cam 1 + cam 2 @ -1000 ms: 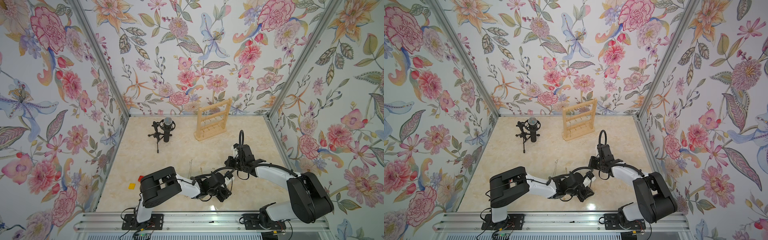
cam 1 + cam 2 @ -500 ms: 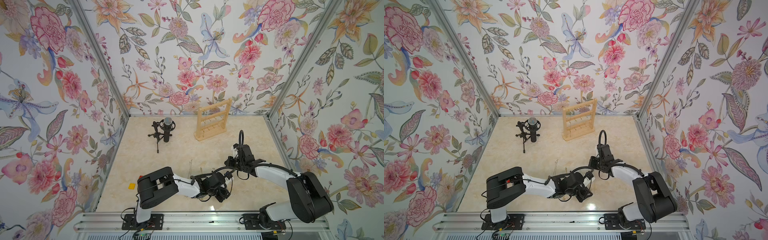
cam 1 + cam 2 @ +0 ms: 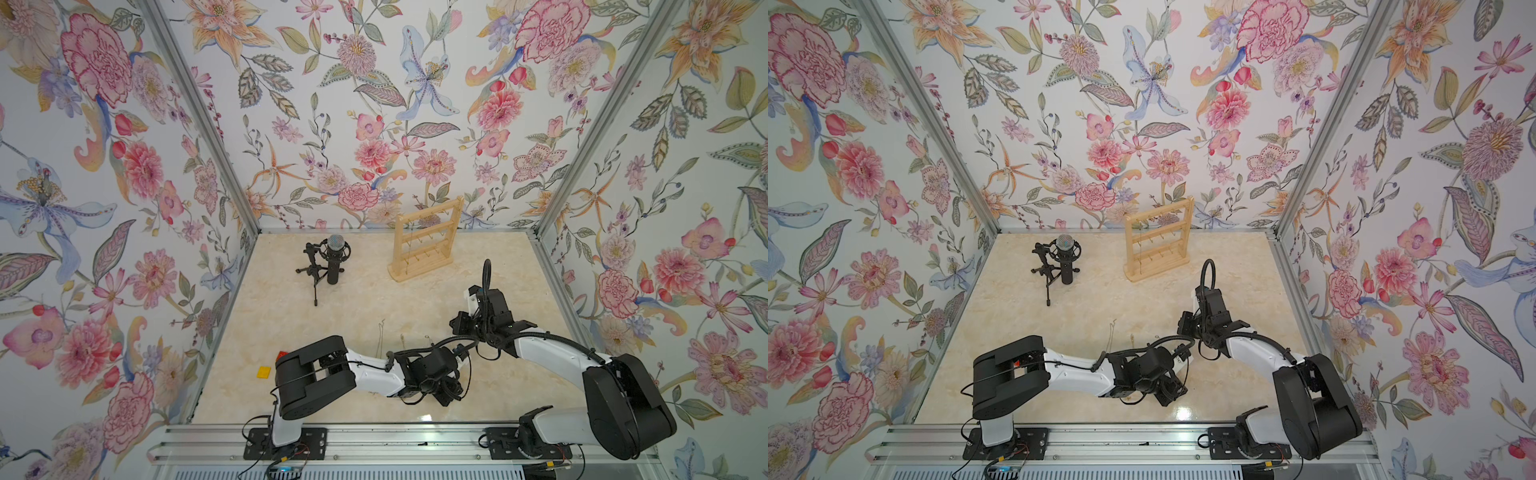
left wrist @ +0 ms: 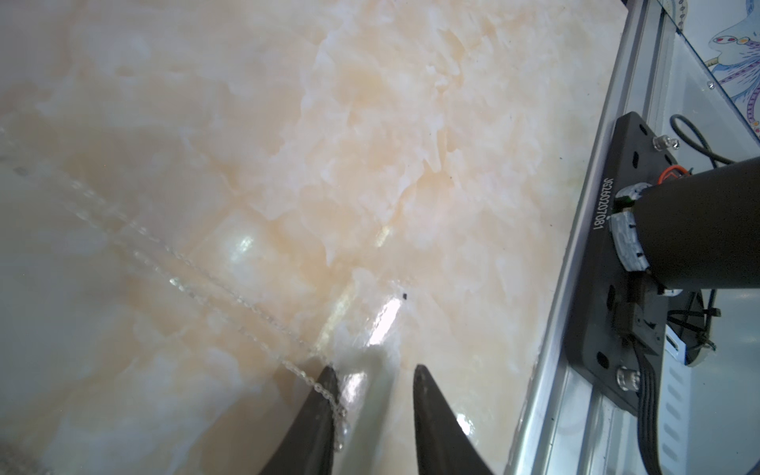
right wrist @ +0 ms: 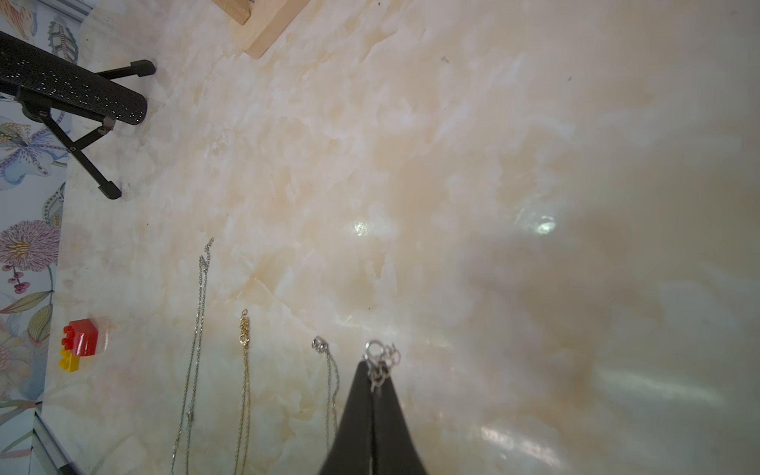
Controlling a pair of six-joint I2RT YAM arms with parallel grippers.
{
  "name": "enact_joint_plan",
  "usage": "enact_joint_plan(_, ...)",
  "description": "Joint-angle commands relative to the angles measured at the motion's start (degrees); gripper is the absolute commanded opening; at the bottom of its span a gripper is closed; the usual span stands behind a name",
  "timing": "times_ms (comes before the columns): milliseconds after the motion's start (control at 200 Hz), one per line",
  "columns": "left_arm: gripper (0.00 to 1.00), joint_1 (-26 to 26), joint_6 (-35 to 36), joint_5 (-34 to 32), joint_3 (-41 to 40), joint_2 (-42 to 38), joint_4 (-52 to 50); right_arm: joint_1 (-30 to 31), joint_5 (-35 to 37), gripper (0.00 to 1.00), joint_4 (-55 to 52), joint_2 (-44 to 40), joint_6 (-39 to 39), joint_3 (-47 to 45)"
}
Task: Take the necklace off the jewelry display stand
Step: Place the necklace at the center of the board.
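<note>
The silver necklace is off the jewelry display stand and down at the near part of the marble-patterned surface. The right gripper has its 2 black fingers pressed together on the necklace's clasp end, with the small rings bunched just past the tips.

In the left wrist view a fine silver chain, likely the same necklace, runs slantwise across the surface. It drapes over one finger of the left gripper. That gripper's jaws stand apart with bare surface between them, so nothing is clamped there.

Beside the right gripper, 3 more chains lie stretched out roughly parallel on the surface: a short silver chain, a gold chain and a long silver chain. Past them sit red and yellow toy bricks near the side wall.

The stand is upright at the far end of the surface in both top views, close to the floral back wall and well apart from both grippers. A microphone on a black tripod stands beside it.
</note>
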Motion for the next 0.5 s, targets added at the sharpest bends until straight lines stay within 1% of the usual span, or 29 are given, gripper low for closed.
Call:
enact_joint_plan(0, 0.34, -0.66, 0.02, -3.45, -1.37, 2.0, -11.09, -0.19, -0.31, 0.0, 0.27, -2.85, -1.39, -1.79)
enact_joint_plan(190, 0.34, -0.9, -0.13, -3.21, -0.54, 2.7, -11.53, -1.21, -0.63, 0.0, -0.73, -6.66, -2.04, -3.51)
enact_joint_plan(350, 0.34, -1.06, -0.37, -3.1, 0.07, 3.11, -11.93, -1.72, -2.77, 0.0, -0.81, -10.36, -2.65, -4.37)
enact_joint_plan(495, 0.34, -1.36, -0.67, -3.02, 0.61, 3.33, -12.37, -1.93, -4.88, 0.0, -0.89, -15.54, -3.96, -5.68)
